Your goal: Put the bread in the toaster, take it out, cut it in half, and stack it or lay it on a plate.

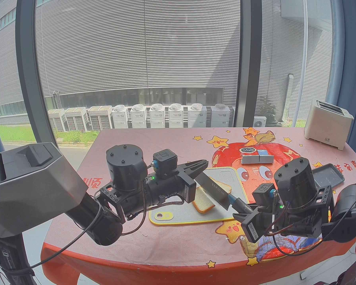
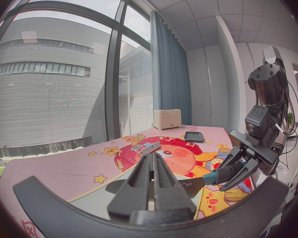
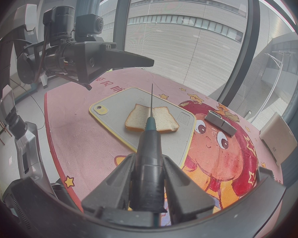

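Observation:
A slice of bread (image 3: 152, 118) lies flat on the grey, yellow-rimmed cutting board (image 3: 117, 104). My right gripper (image 3: 150, 164) is shut on the dark handle of a knife (image 1: 215, 190). The blade points out over the middle of the slice, and I cannot tell whether it touches. In the head view the bread (image 1: 203, 203) shows partly under the blade. My left gripper (image 1: 201, 165) hovers above the board (image 1: 174, 215) beside the blade, its fingers (image 2: 151, 172) shut on nothing. The cream toaster (image 1: 328, 124) stands at the table's far right corner.
A dark rectangular tray (image 1: 329, 175) lies right of the board, near my right arm. A small grey and blue box (image 1: 257, 157) sits behind the board on the printed tablecloth. Windows close off the far side of the table.

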`<state>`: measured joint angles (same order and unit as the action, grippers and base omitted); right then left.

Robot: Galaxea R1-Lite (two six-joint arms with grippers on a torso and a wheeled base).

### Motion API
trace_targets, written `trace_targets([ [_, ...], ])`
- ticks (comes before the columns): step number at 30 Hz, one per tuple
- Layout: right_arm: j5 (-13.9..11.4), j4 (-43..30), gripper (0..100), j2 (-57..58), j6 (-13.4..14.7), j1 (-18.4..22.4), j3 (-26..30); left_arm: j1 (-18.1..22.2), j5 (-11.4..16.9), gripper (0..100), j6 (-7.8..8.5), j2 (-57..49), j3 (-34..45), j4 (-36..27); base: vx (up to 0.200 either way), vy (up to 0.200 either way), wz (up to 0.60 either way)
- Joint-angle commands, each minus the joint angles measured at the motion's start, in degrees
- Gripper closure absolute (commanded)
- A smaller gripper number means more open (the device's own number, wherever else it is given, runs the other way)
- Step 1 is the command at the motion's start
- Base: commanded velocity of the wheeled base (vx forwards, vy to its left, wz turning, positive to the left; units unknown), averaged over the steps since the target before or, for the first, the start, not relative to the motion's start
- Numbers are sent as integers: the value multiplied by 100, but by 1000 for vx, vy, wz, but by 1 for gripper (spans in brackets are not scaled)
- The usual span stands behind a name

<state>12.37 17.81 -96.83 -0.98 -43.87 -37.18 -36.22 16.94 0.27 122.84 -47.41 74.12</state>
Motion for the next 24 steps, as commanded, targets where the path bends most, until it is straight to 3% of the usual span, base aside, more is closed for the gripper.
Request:
trace_targets([
  [1, 2, 3, 100, -47, 1, -7, 9, -17, 2, 100, 8, 99, -5, 6, 0, 0, 0],
  [24, 2, 3, 100, -99, 18, -7, -26, -122, 11, 100, 61, 688, -691, -389, 0, 0, 0],
])
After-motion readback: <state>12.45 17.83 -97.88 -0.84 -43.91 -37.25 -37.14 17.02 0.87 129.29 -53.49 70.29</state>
